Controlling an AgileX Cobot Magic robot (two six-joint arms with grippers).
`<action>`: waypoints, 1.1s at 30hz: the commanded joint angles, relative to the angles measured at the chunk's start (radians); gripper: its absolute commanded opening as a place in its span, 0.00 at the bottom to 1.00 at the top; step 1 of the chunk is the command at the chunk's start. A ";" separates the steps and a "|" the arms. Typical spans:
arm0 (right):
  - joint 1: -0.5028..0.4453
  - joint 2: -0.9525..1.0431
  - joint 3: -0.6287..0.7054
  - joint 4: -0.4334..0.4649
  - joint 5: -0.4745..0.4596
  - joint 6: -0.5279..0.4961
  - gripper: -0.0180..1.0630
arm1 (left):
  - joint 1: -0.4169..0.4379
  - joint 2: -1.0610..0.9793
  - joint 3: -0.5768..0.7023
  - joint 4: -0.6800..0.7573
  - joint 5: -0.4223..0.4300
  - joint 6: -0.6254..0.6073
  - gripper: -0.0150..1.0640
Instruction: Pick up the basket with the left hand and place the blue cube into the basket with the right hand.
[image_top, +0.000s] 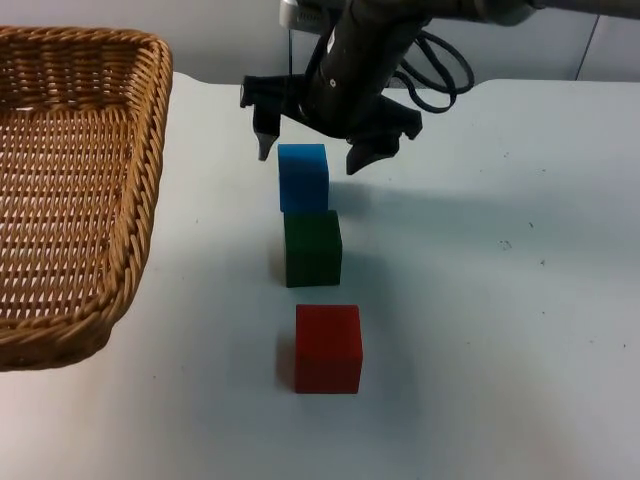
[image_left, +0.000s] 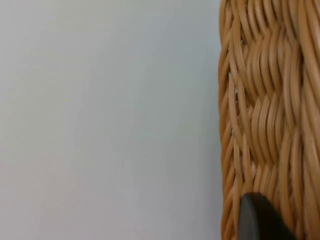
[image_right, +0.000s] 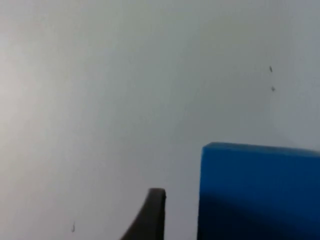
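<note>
Left gripper (image_left: 260, 220) at basket (image_top: 70, 180) wall, jaw state unclear. Right gripper (image_top: 315, 155) spread wide over blue cube (image_top: 303, 177), which sits on the table (image_top: 500, 300). Grasp and drop remain.

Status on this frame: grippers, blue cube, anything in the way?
Right gripper open, straddling the blue cube from behind, not gripping. Left gripper fingertip against the wicker basket. Green cube touches the blue cube's near side; red cube apart.

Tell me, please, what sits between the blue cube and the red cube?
In the top view, the green cube sits between the blue cube and the red cube, touching the blue one, apart from the red.
</note>
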 joint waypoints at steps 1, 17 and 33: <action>0.003 0.015 -0.012 -0.007 -0.011 0.004 0.80 | 0.004 -0.009 0.003 -0.039 0.017 0.003 0.01; 0.003 0.050 -0.012 -0.009 -0.026 0.008 0.36 | 0.004 -0.009 0.003 -0.039 0.017 0.003 0.01; 0.010 -0.118 -0.131 -0.005 0.122 -0.207 0.01 | 0.004 -0.009 0.003 -0.035 0.013 0.003 0.01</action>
